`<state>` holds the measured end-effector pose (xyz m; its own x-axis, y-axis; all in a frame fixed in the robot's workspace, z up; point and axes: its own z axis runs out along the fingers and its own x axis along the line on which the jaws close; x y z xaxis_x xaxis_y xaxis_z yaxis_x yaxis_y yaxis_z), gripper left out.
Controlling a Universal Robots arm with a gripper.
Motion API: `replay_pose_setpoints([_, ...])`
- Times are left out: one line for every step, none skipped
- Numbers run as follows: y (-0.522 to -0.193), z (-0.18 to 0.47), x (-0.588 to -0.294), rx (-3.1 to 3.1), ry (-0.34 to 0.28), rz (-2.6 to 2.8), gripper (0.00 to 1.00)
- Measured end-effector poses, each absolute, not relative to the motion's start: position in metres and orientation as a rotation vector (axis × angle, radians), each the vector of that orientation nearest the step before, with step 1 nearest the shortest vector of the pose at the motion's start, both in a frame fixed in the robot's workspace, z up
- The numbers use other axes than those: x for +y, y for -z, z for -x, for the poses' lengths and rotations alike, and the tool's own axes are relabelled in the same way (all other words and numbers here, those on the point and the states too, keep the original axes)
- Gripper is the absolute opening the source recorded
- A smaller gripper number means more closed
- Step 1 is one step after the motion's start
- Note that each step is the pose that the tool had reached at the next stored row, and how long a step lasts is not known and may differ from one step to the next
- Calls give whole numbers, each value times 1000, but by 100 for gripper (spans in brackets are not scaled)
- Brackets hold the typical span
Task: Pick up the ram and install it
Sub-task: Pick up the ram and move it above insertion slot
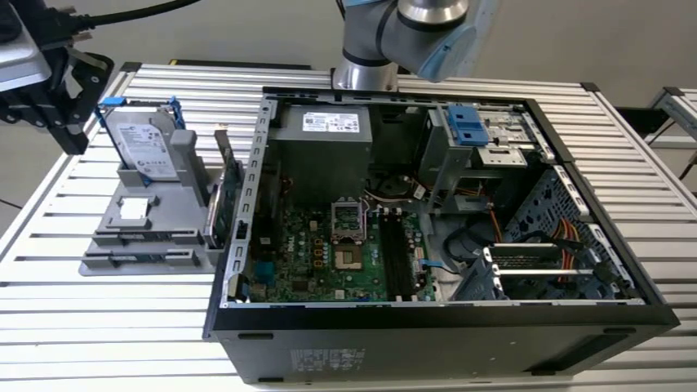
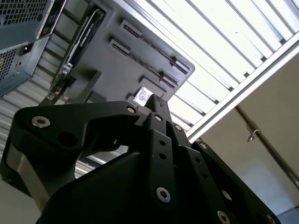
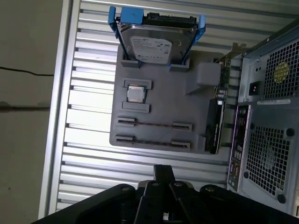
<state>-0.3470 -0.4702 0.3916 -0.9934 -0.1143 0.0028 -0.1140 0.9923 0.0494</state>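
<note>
Gripper (image 3: 161, 169): fingers pressed tight together, nothing held — up at the exterior view's upper left.
Ram (image 3: 154, 124): on edge in a tray (image 3: 168, 107) slot, a thin line in the first wrist view, apart from the fingertips.
Hard drive (image 3: 156, 46): propped on the same tray, blue clips on its sides.
Exterior view: open computer case (image 1: 436, 314) at centre, motherboard (image 1: 326, 253) bare — first wrist view catching its perforated back panel instead.

The ribbed silver metal table (image 1: 109, 327) is gleaming; the flat grey plastic holder tray (image 3: 159, 93) is looking matt; the black gripper (image 3: 161, 171) is looking smooth, dull.
</note>
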Motion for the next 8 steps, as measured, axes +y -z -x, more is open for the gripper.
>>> replay_pose_setpoints([-392,347,-470,-3129,77,-189,0])
replay_pose_setpoints([-392,347,-470,-3128,77,-199,0])
replay_pose_setpoints([-392,347,-470,-3128,77,-209,0])
replay_pose_setpoints([-392,347,-470,-3127,77,-218,0])
replay_pose_setpoints([-392,347,-470,-3126,77,-228,0])
replay_pose_setpoints([-392,347,-470,-3125,77,-238,0])
replay_pose_setpoints([-392,347,-470,-3124,77,-246,0])
replay_pose_setpoints([-392,347,-470,-3123,77,-257,0])
